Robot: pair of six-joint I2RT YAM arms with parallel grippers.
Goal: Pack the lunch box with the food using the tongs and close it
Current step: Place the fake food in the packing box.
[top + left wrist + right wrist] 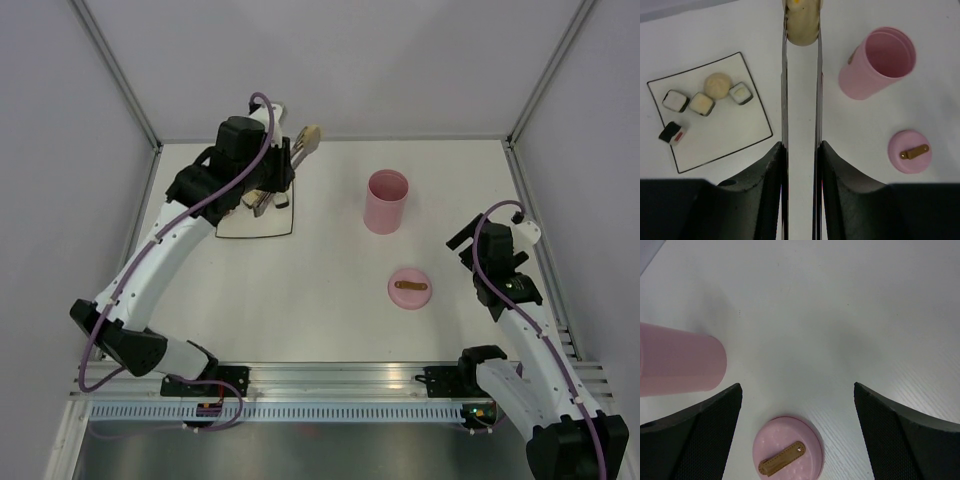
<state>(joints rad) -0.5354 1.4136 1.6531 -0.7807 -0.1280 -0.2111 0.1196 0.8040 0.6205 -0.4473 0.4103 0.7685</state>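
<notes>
Tongs gripping beige ball, left tool squeezing them, lunch box open

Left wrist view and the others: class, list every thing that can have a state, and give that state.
lunch box: upright, open, nothing seen inside.
lid: off, lying flat, handle up.
tongs: squeezed around a ball.
ball: pinched between the tong tips, off the plate.
plate: holds five food pieces.
left tool: shut on the tongs.
right tool: open, empty, off to the right of the lid.
</notes>
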